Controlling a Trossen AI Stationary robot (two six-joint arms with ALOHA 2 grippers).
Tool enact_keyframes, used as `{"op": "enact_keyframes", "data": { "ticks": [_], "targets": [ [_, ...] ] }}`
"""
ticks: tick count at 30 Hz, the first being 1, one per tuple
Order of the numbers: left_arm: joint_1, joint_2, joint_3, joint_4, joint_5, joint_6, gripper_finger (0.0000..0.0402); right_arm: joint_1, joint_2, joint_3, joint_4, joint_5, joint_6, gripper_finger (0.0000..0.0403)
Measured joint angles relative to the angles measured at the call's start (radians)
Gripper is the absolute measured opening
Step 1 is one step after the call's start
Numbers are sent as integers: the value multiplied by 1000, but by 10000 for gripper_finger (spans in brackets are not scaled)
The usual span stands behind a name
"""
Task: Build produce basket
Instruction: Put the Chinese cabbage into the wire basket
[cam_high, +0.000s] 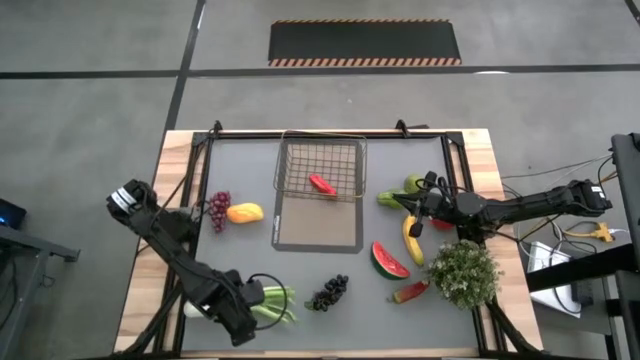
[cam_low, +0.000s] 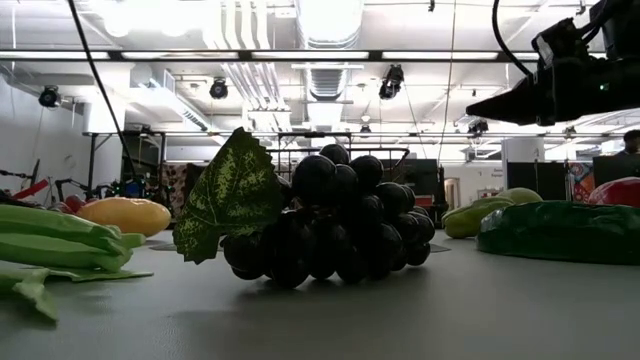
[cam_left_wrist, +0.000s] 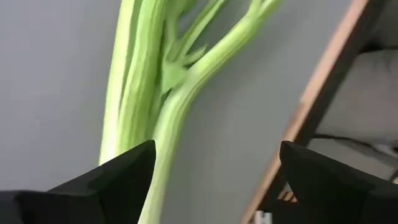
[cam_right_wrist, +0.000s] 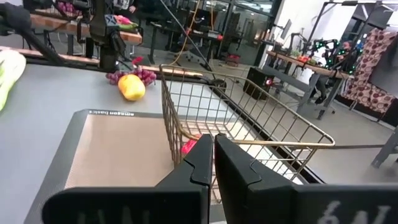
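- Pale-green toy leek (cam_high: 272, 303) lies at the near edge of the grey counter (cam_high: 250, 260), about seven o'clock from the centre; the left claw (cam_high: 244, 322) sits over its stalk end, fingers (cam_left_wrist: 118, 171) spread apart with the stalk below them, not clamped.
- Dark bunch of toy grapes (cam_high: 329, 291) with a green leaf rests at six o'clock, just beside the leek's leafy end.
- Red watermelon slice with green rind (cam_high: 390, 260) and a smaller red wedge (cam_high: 409, 292) lie at four o'clock, next to a bushy grey-green plant (cam_high: 464, 272).
- Yellow banana (cam_high: 411, 241) lies at three o'clock, under the right claw (cam_high: 414, 207), whose fingers (cam_right_wrist: 239, 168) are pressed together, gripping nothing; green pear-like fruit (cam_high: 413, 184) sits just beyond it.
- Flat tan mat (cam_high: 318, 225) occupies the centre.
- Yellow-orange fruit (cam_high: 245, 212) and a purple grape cluster (cam_high: 219, 209) rest at nine o'clock.
- Thin wire-mesh rectangular basket (cam_high: 320, 168) stands at twelve o'clock on the mat's far end, holding one red pepper (cam_high: 322, 185).
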Motion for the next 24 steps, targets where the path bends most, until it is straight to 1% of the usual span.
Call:
{"op": "enact_keyframes", "data": {
  "ticks": [4,10,17,24],
  "targets": [
    [-22,0,-40,-8,0,0,327,0,0,0,-1,0,0,9],
    [-23,0,-72,-9,2,0,327,0,0,0,-24,0,3,9],
    [-26,0,-140,-6,-3,3,327,0,0,0,-26,1,1,9],
    [-28,-1,-202,57,-9,8,326,0,0,0,-27,3,1,9]
  ]
}}
